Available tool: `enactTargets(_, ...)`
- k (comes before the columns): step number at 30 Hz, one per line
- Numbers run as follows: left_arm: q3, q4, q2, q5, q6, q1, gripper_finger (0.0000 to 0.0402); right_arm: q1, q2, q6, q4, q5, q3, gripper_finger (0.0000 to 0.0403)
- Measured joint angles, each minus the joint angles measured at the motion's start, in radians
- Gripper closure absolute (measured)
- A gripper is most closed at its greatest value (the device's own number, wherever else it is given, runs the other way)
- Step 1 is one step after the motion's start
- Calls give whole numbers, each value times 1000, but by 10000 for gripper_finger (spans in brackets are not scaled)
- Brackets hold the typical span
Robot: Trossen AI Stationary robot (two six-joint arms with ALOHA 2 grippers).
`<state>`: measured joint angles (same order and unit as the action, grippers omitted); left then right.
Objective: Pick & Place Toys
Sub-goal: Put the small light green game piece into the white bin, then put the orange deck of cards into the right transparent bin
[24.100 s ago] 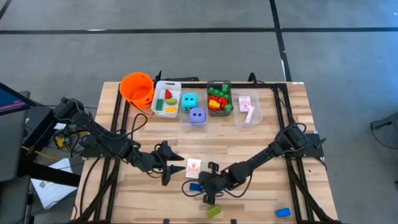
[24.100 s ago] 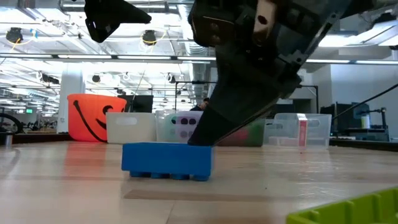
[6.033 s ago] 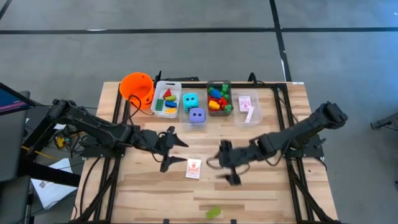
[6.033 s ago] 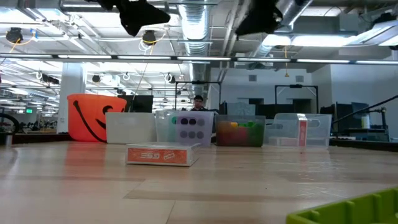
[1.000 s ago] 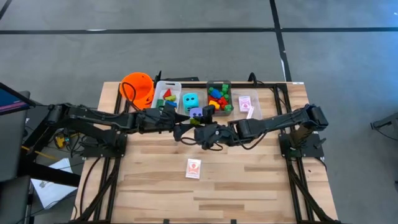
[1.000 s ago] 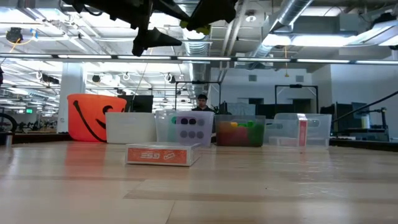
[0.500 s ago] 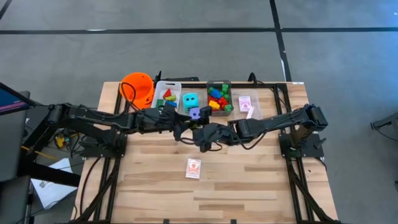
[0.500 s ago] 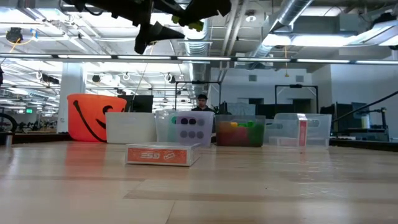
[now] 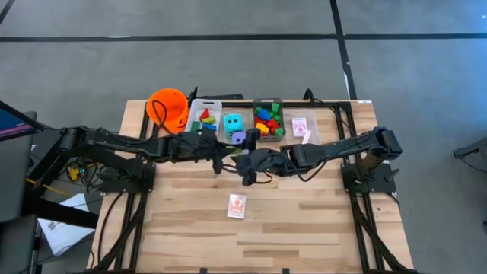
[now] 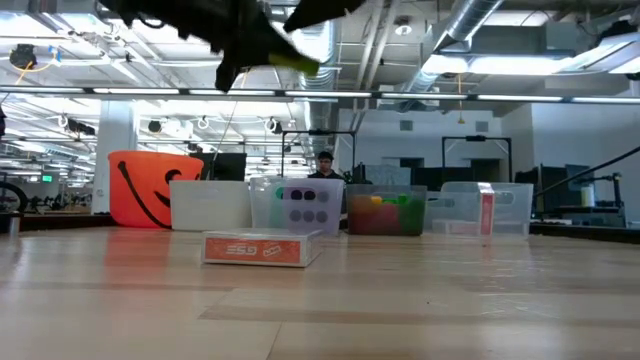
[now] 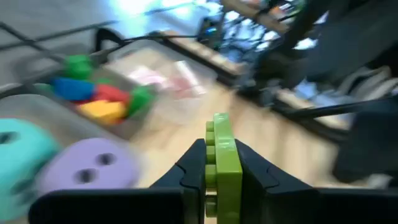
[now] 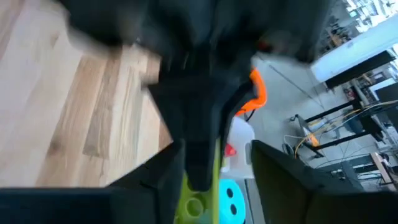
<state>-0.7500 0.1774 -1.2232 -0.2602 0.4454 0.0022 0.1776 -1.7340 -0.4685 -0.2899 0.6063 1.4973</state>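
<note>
We pinch the green brick (image 11: 221,163) in our left hand (image 11: 219,180), above the purple die (image 11: 87,169) (light, stiff, slick plastic); right hand (image 12: 214,168) spread.

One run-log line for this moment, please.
phase: handover above table | left gripper: shut on green brick | right gripper: open around it | card pack: on table
</note>
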Motion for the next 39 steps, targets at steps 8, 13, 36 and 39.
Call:
enactTargets(8,-2,-299,3,-293,-74,24,364,7,-1,20,66,0,-1,162)
enactTargets(13,-3,-372,3,-536,-76,43,364,8,-1,48,70,0,-1,166)
enactTargets(36,-4,-485,4,-682,-129,215,304,-36,-2,252,10,-5,-2,196)
enactTargets(39,-4,-485,4,-682,-131,224,270,-36,-2,260,9,-4,-2,196)
